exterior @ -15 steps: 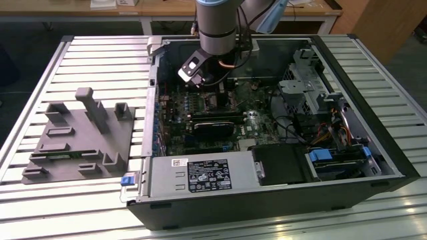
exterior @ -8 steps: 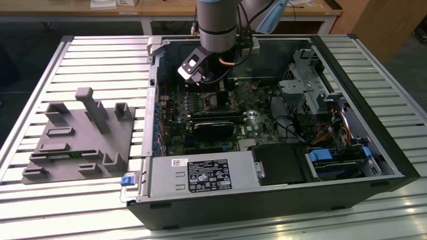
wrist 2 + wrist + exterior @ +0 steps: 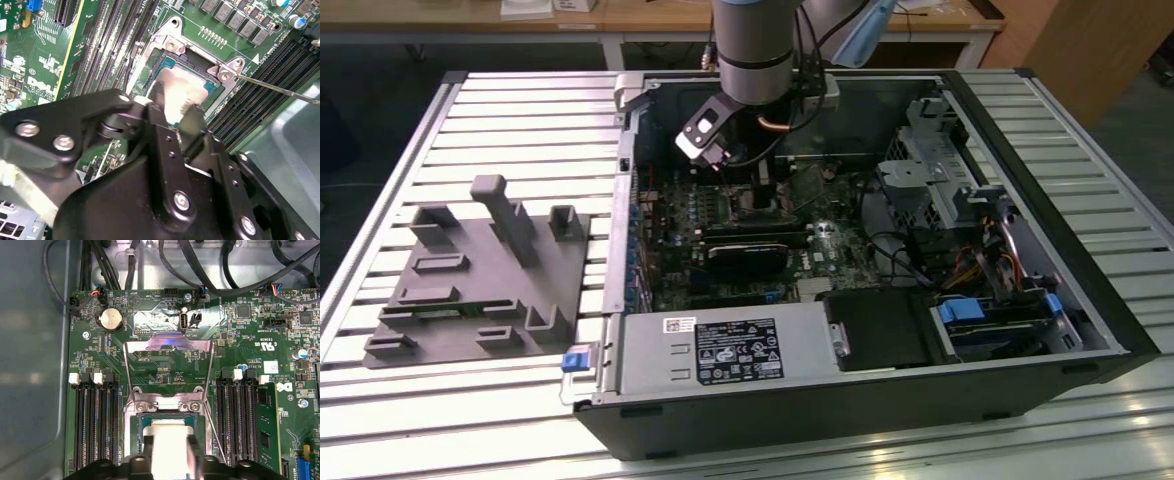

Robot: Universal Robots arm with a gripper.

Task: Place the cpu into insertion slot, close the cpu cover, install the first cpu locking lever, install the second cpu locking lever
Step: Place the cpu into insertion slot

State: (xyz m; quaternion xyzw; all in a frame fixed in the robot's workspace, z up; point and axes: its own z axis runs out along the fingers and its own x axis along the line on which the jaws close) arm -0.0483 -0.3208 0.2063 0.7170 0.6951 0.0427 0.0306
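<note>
In the upper middle of the exterior view, the arm (image 3: 754,50) is reaching down into an open computer case (image 3: 854,415) that is lying on a slatted worktop (image 3: 494,110). The gripper (image 3: 750,180) is hanging low over the green motherboard (image 3: 720,215). A grey fixture (image 3: 480,290) is sitting on the worktop towards the exterior view's left, well apart from the case.

In the second wrist view, the gripper (image 3: 175,107) is closing above the cpu (image 3: 182,87). The jaws are over its pale metal top, with one black finger (image 3: 156,107) on each side. The cpu is sitting inside the silvery rim of the insertion slot (image 3: 172,46), its green border showing just within the frame. Whether it is fully seated, I cannot tell. A thin metal rod (image 3: 280,87) is running out from one corner of the rim.

In the first wrist view, the cpu cover (image 3: 167,344) is lying swung open and flat over the board, hinged at the slot's edge (image 3: 167,404). The board is showing through its window. The cpu (image 3: 167,437) is lying below the fingertips of the gripper (image 3: 169,457), with long black memory slots (image 3: 95,425) flanking the socket.
</note>
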